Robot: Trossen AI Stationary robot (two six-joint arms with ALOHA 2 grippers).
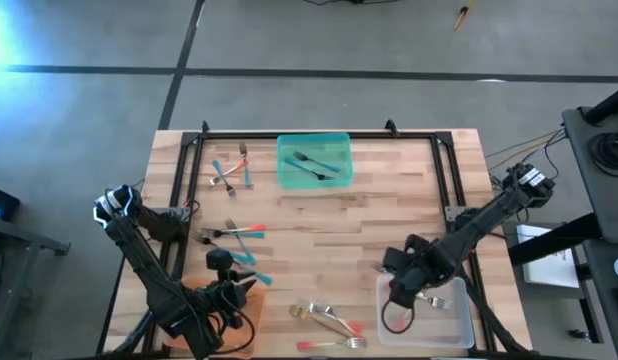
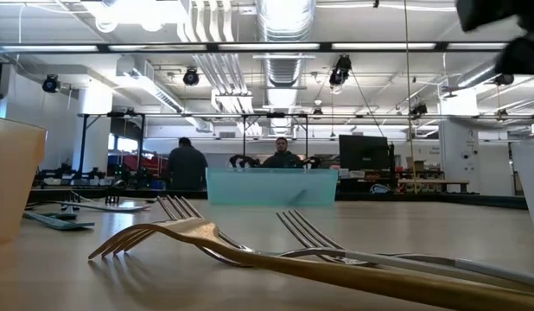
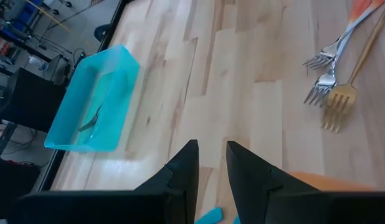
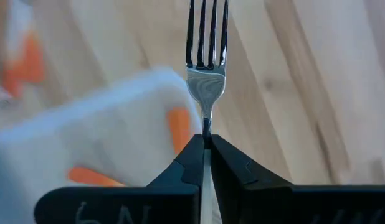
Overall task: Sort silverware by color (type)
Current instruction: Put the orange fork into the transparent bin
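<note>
Faint embossed marks — resembling "6N", though not surely legible — are being shown on the dark body of the right gripper (image 4: 205, 146) in the right wrist view. No other text, label, brand or number is being displayed legibly.

Bright, even light from ceiling fixtures (image 2: 284, 17); glare at the floor's far left. The clear tray (image 4: 86, 149) is blurred in the right wrist view.

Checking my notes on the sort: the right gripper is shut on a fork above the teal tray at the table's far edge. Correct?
Not quite. The right gripper is shut on a fork, but the high view shows it above the clear tray at the table's near right corner, not the teal tray.
</note>
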